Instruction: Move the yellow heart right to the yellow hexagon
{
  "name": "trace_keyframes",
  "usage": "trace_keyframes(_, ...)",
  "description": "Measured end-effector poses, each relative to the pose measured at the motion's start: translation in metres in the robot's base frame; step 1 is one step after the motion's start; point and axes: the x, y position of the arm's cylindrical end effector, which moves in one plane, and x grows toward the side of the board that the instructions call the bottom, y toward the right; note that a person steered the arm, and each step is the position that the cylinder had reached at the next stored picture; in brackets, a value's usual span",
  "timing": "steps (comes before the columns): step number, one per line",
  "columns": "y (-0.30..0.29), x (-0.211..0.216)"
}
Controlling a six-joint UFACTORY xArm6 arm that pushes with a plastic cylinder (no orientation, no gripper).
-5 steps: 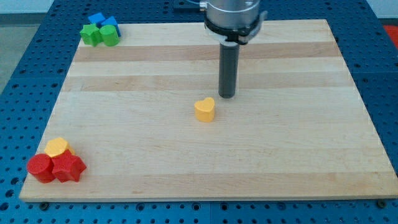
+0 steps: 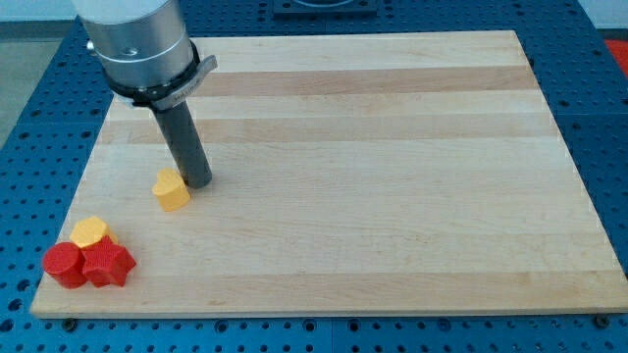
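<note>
We see a pale wooden board [image 2: 392,196] lying on a blue perforated table [image 2: 29,127]. Our arm ends in a straight dark rod [image 2: 184,147] hanging from a silver metal housing [image 2: 137,44] near the view's top left. It has no jaws and nothing to open or close, and it holds nothing. My tip [image 2: 199,182] rests on the board in the left part of the view.

The yellow heart [image 2: 171,190] sits just to the view's left of my tip and slightly lower. The two are so close that they look to be touching, though we cannot tell for certain whether a thin gap remains between them.

The yellow hexagon [image 2: 89,232] lies near the board's lower left corner, down and to the view's left of the yellow heart, with bare wood between the two. It belongs to a tight cluster: a red cylinder [image 2: 64,264] sits just below it to the view's left, and a red star-like block [image 2: 108,265] sits just below it to the view's right. The two red blocks touch each other and press against the yellow hexagon.

The housing hides the board's upper left corner, so we cannot tell what lies behind it.
</note>
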Motion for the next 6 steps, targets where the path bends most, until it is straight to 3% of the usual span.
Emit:
trace_keyframes(1,-0.006,-0.015)
trace_keyframes(3,-0.043,0.048)
trace_keyframes(4,-0.043,0.047)
trace_keyframes(5,-0.018,0.02)
trace_keyframes(6,0.034,0.024)
